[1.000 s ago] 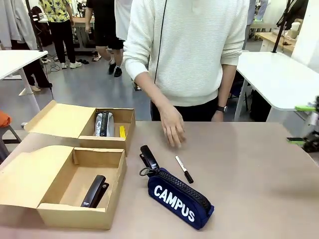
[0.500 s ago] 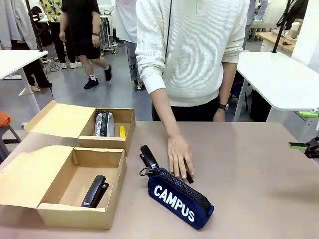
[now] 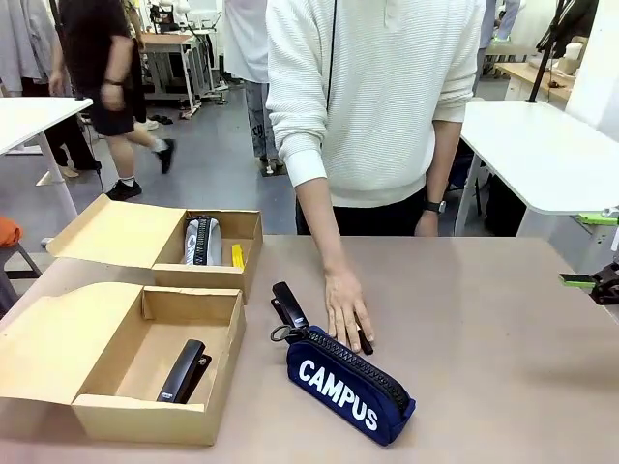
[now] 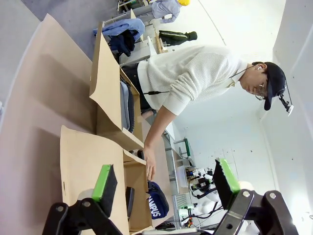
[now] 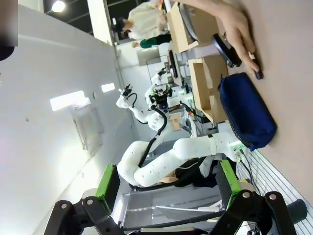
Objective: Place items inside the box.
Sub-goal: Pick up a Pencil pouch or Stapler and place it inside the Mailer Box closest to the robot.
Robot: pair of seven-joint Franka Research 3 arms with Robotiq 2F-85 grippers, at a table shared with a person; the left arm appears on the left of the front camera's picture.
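The right claw [image 3: 591, 249] hangs spread wide and empty just past the counter's [image 3: 484, 319] right edge, its green pads well apart. A broad bare stretch of counter lies between it and the nearest thing, the navy pencil case [image 3: 349, 385]. Just beyond the pencil case from this claw, a person's hand [image 3: 346, 307] lies flat on the marker [image 3: 366, 341], whose dark end shows under the fingers. A black stapler [image 3: 288, 304] lies beside the hand, close by the case's zip end.

Farthest from the right claw, near the counter's opposite edge, stands the box [image 3: 160, 422]. Its lid flap is folded out flat, and a second stapler [image 3: 184, 370] lies in it with bare floor on either side. Behind it, the narrower box [image 3: 208, 275] holds a yellow utility knife [image 3: 237, 255] against its side wall.

The left claw [image 4: 165, 178] is also spread and empty. Ahead of it the box's lid flap comes first, then the open well, then the hand and the pencil case.
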